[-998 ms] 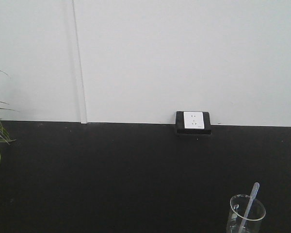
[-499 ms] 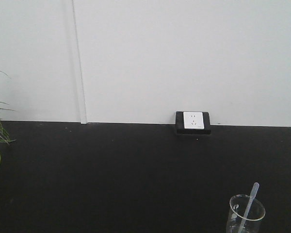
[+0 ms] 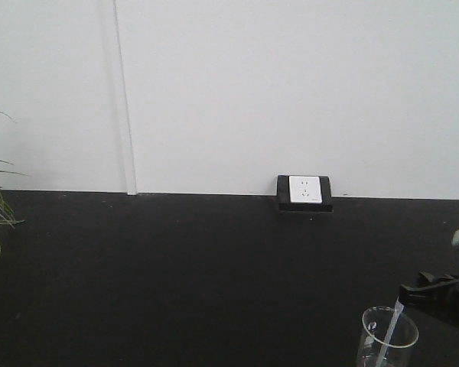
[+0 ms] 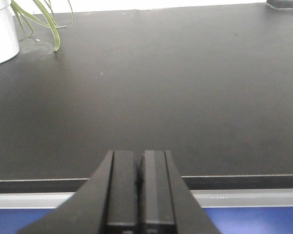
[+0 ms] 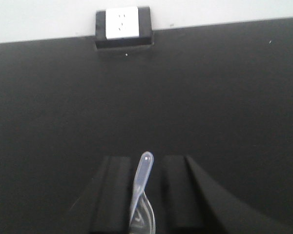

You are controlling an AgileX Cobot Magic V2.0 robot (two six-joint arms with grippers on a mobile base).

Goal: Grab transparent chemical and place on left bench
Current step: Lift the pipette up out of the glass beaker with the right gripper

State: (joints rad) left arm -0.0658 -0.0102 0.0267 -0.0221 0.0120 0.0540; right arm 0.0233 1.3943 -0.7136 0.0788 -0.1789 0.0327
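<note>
text: none legible | wall socket (image 3: pixel 305 190): unmarked white face | transparent chemical (image 3: pixel 388 337): no readable print

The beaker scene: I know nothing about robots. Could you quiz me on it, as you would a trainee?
1. True or false: the left gripper is holding the beaker.
2. What stands in the beaker? A) a pipette B) a spoon C) a red stick
3. Fill in: the right gripper is ____, its jaws standing on either side of the pipette.

Key: 1 false, it is shut on nothing, over bare worktop. 2 A. 3 open.
</note>
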